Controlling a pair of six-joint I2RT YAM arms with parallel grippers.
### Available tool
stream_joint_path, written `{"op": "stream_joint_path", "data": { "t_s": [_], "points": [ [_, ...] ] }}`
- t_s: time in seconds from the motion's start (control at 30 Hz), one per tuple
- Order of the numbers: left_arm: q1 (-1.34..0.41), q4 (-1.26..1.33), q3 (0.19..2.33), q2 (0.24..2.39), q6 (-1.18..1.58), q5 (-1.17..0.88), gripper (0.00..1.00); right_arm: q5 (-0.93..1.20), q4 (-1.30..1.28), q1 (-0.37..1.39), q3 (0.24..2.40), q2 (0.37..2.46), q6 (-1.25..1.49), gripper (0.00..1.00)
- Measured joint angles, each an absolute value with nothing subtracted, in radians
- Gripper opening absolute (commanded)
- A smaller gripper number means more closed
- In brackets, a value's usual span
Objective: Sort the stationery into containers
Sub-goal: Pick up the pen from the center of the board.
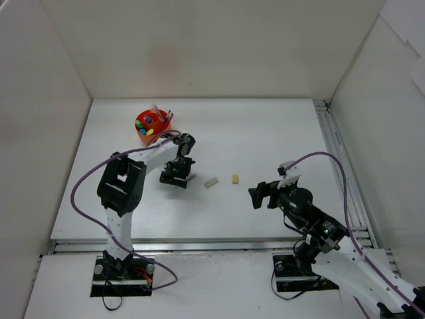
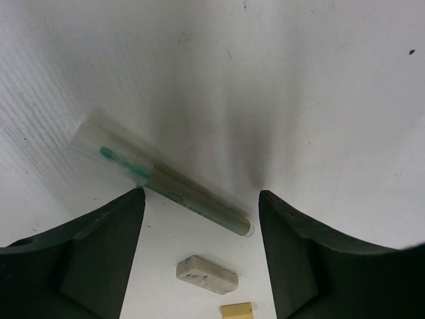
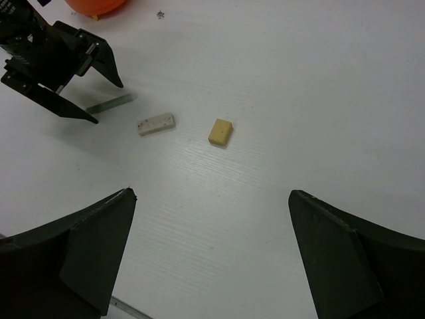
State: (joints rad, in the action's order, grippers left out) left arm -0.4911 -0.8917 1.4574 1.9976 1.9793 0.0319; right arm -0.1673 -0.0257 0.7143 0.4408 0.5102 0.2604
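Table [image 1: 265, 133]: white, mostly bare.
Orange organizer [image 1: 145, 138]: far left, upright, pens and capped markers [image 1: 156, 119] standing in it.
Left gripper [image 1: 179, 179]: low over the table, just near-right of the organizer. Jaws apart, clamped on nothing.
Right gripper [image 1: 257, 196]: near right, well apart from every item. Jaws wide apart, holding nothing.
Clear tube [image 2: 166, 183]: lies flat on the table, green insert inside. It sits diagonally across the gap between the left gripper's fingers [image 2: 99, 252]; can't tell if it touches either one.
Grey-white eraser [image 2: 206, 274]: flat on the table, just right of the left gripper.
Beige eraser [image 3: 220, 131]: just right of the grey one, not touching it, between the two grippers.
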Motion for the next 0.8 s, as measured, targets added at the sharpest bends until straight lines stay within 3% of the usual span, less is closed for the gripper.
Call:
{"op": "stream_joint_path", "data": {
  "t_s": [0.13, 0.2, 0.27, 0.6, 0.8],
  "points": [
    [-0.490, -0.892, 1.455, 1.998, 1.979, 0.025, 0.51, -0.168, -0.026, 0.714, 0.440, 0.502, 0.261, 0.98],
    [-0.490, -0.891, 1.451, 1.997, 1.985, 0.025, 0.19, -0.168, -0.025, 0.714, 0.439, 0.496, 0.261, 0.98],
    [-0.490, -0.884, 1.443, 1.995, 1.984, 0.021, 0.00, -0.168, -0.023, 0.714, 0.436, 0.490, 0.261, 0.98],
    [-0.488, -0.828, 1.406, 1.971, 1.986, 0.027, 0.00, -0.168, -0.019, 0.714, 0.433, 0.472, 0.261, 0.98],
    [-0.487, -0.812, 1.412, 1.950, 1.987, 0.170, 0.00, -0.168, -0.019, 0.714, 0.432, 0.467, 0.260, 0.98]
  ]
}}
